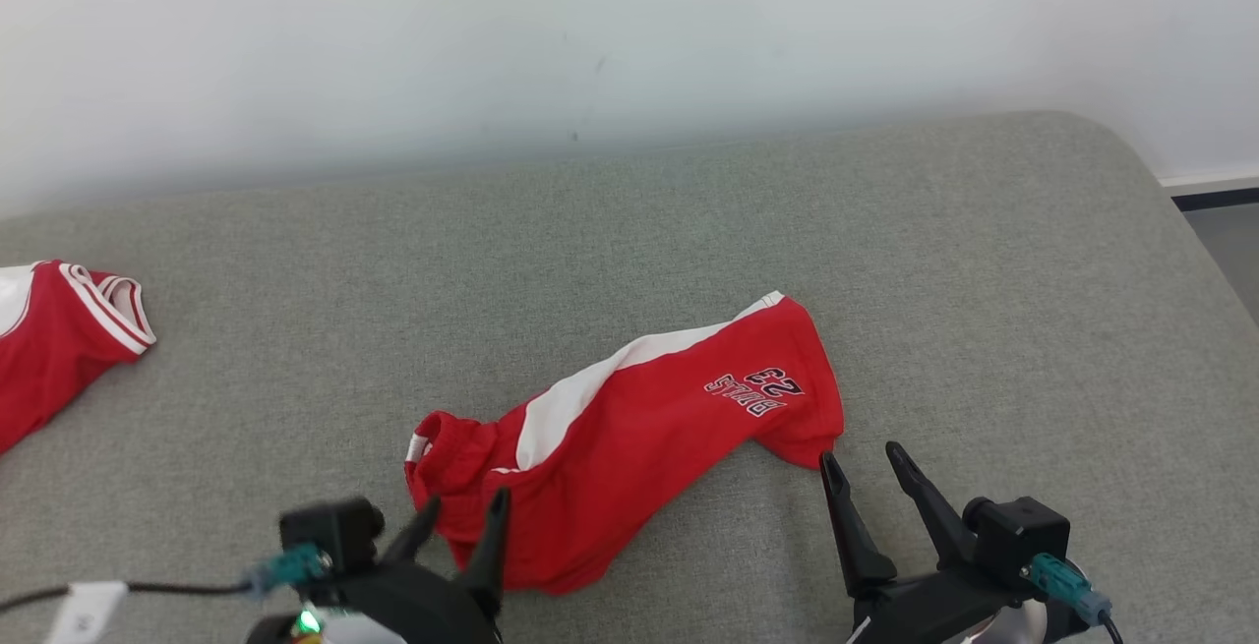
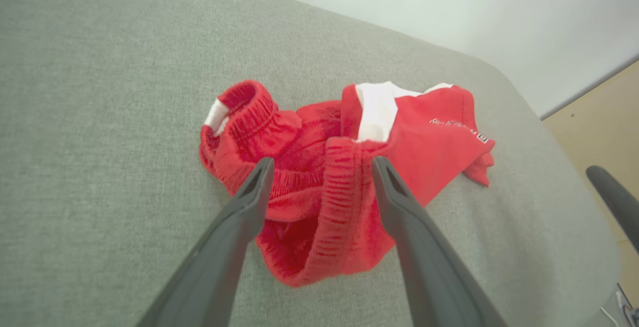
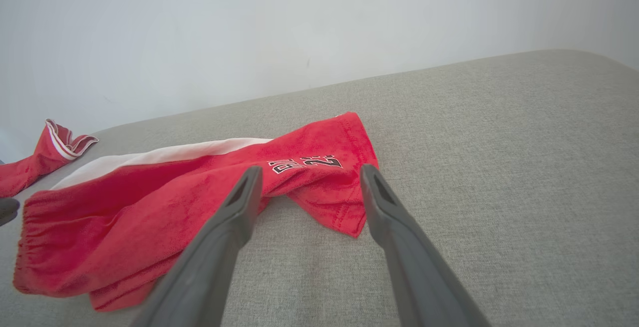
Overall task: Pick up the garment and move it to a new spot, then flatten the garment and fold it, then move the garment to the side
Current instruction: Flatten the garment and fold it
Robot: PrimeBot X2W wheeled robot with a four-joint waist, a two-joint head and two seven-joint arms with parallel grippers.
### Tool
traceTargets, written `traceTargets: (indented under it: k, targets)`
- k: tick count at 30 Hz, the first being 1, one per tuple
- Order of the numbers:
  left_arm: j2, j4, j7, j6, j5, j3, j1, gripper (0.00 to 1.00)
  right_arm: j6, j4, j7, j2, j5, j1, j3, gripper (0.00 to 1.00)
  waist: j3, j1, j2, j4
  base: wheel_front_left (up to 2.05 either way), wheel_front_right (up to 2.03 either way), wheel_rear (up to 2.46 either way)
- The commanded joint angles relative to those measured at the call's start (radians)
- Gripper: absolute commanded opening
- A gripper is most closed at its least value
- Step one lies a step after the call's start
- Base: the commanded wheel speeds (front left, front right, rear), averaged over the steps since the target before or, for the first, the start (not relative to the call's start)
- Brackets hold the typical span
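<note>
The garment (image 1: 629, 428) is a pair of red shorts with a white side stripe and a printed number, lying crumpled on the grey cushion. Its elastic waistband (image 2: 252, 112) bunches at the near left end and its leg hem (image 3: 349, 212) points right. My left gripper (image 1: 462, 516) stands open over the waistband end, fingers (image 2: 249, 202) either side of the bunched cloth (image 2: 319, 197), nothing pinched. Just off the hem corner at the lower right, my right gripper (image 1: 866, 462) is open, its fingers (image 3: 239, 207) framing the hem (image 3: 319, 187) from a short way back.
A second red garment with white trim (image 1: 59, 349) lies at the cushion's far left edge. A pale wall (image 1: 590, 34) backs the cushion. The cushion's right edge (image 1: 1180, 221) drops to a floor. Bare grey fabric stretches behind and right of the shorts.
</note>
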Motion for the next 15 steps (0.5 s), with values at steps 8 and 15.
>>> traceTargets:
  k: [8,15]
  targets:
    - [0.086,0.124,0.180,0.013,0.017,0.006,-0.195,1.00,-0.002,-0.011,0.004,-0.001,0.001,0.005,0.023,1.00,0.007,0.0001,0.0001,-0.021,0.00,0.00,0.00]
    - [0.068,0.227,0.275,-0.018,0.020,-0.047,-0.281,0.78,-0.002,-0.012,-0.001,-0.001,0.003,-0.010,0.018,1.00,0.034,0.0001,0.0001,-0.044,0.00,0.00,0.00]
